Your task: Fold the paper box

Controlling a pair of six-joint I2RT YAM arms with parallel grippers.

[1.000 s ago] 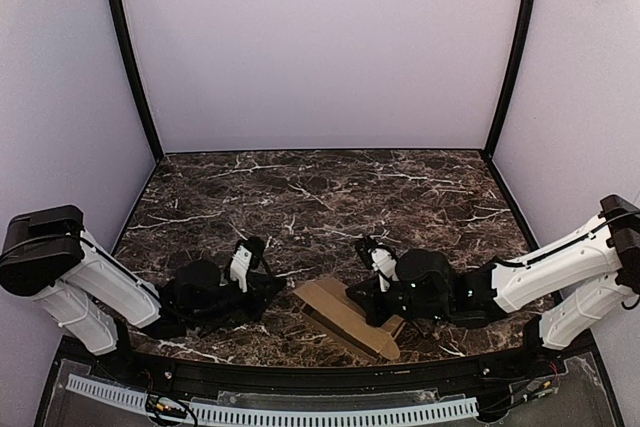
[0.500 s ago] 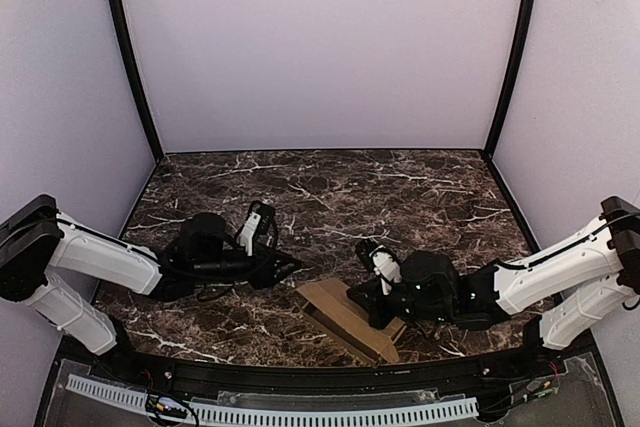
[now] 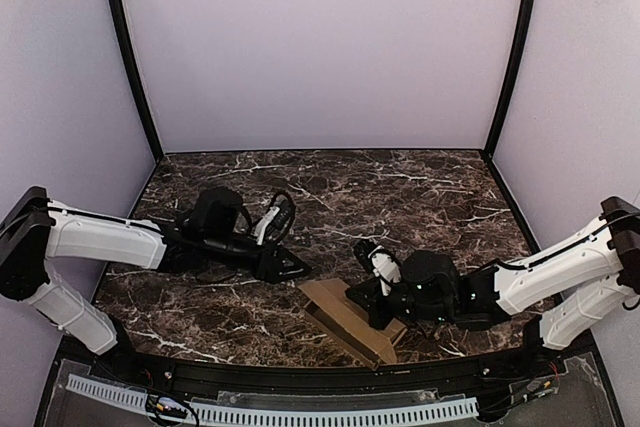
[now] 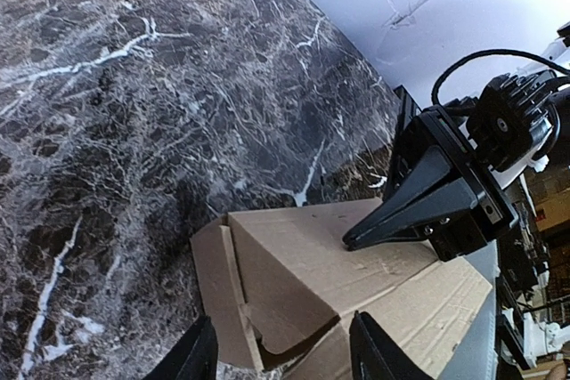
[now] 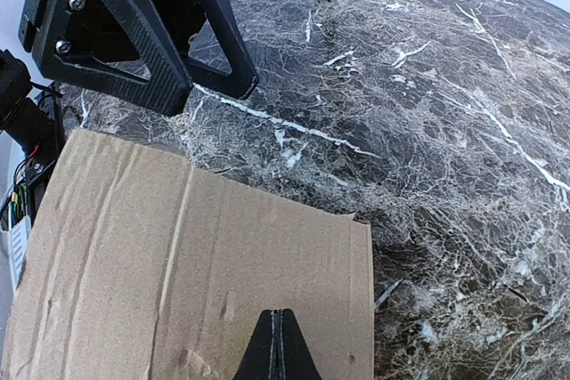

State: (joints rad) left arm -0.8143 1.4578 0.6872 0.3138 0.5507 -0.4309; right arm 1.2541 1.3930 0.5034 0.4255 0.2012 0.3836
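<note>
Two fingers of the left gripper (image 4: 283,334) stand spread apart, open and holding nothing, at the left end of the paper box (image 4: 303,264). From the right wrist view they hang just off the box's edge, apparently clear of it. The right gripper (image 5: 274,331) has its fingers pressed together, closed, with the tip down on the box's top panel.

The box lies between the two grippers on the dark marble table (image 3: 350,187). It is slanted, with its left end farther from the arm bases and its right end close to the table's front rail (image 3: 300,379). On that near side there is little room past the box. Beyond its far side the marble runs wide to the back wall (image 3: 320,47), and the side walls stand well apart from it.

From above, the right gripper's body covers the box's right edge. Both wrist views cut the cardboard off at the frame, so its full outline and flaps cannot be made out. Whether the closed fingertips pinch any cardboard or only press on it cannot be told.
</note>
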